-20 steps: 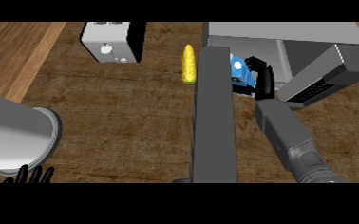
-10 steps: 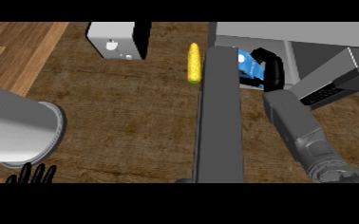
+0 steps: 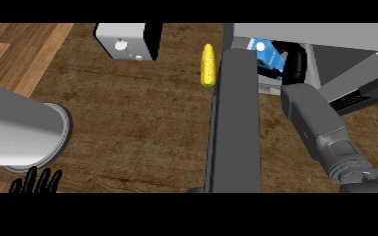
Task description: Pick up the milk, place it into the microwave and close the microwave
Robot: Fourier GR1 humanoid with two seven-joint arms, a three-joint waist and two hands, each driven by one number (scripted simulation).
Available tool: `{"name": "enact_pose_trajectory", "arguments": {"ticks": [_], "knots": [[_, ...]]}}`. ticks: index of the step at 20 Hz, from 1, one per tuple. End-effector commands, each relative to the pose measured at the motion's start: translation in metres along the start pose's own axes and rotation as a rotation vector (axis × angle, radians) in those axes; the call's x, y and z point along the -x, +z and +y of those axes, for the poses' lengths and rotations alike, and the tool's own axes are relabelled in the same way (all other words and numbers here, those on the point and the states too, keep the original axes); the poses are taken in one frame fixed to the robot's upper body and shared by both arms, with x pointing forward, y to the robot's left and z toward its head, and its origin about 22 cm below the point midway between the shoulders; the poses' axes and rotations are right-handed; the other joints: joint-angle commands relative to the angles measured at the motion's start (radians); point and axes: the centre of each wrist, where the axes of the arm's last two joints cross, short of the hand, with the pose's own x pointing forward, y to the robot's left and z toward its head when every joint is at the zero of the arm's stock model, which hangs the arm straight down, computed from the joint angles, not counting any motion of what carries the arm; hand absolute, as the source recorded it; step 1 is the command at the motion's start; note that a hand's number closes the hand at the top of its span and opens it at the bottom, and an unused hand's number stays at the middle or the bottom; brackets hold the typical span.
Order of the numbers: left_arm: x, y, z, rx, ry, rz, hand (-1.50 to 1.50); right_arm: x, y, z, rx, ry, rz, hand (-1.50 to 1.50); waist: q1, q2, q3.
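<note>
While you read the head view, locate the milk (image 3: 267, 59) at the upper right of the frame: a blue-and-white carton just inside the microwave (image 3: 325, 36) opening. The right hand (image 3: 294, 62) is curled round the carton's right side, its grey forearm running down toward the lower right. The microwave door (image 3: 235, 130) stands open as a long dark slab down the frame's centre, immediately left of the carton. Treat the carton as light but easily tipped, with smooth faces and thin walls likely to yield; hold it across the mid-body, not the top. The left hand (image 3: 35, 181) rests at the lower left edge, fingers spread upward. A yellow corn cob (image 3: 208, 65) lies left of the door; a toaster (image 3: 129, 41) sits upper left.
</note>
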Motion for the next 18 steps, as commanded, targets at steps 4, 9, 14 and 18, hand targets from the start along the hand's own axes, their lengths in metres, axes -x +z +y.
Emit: {"name": "enact_pose_trajectory", "arguments": {"ticks": [4, 9, 14, 18], "knots": [[0.001, -0.001, 0.001, 0.012, -0.001, 0.030, -1.50, 0.003, -0.010, -0.013, 0.153, 0.167, -0.039, 1.50, 0.010, 0.005, 0.001], [0.011, -0.001, 0.000, 0.021, 0.017, 0.023, -1.50, 0.001, -0.010, -0.010, 0.188, 0.210, -0.031, 1.50, 0.018, 0.008, 0.000], [0.005, -0.008, 0.002, 0.046, -0.006, 0.002, -1.50, 0.052, 0.024, -0.052, 0.231, 0.555, 0.190, -1.50, 0.038, 0.039, -0.014], [0.005, -0.010, 0.005, 0.048, -0.015, 0.006, -1.50, 0.065, 0.040, -0.059, 0.268, 0.684, 0.254, -1.50, 0.062, 0.036, -0.010]]}}
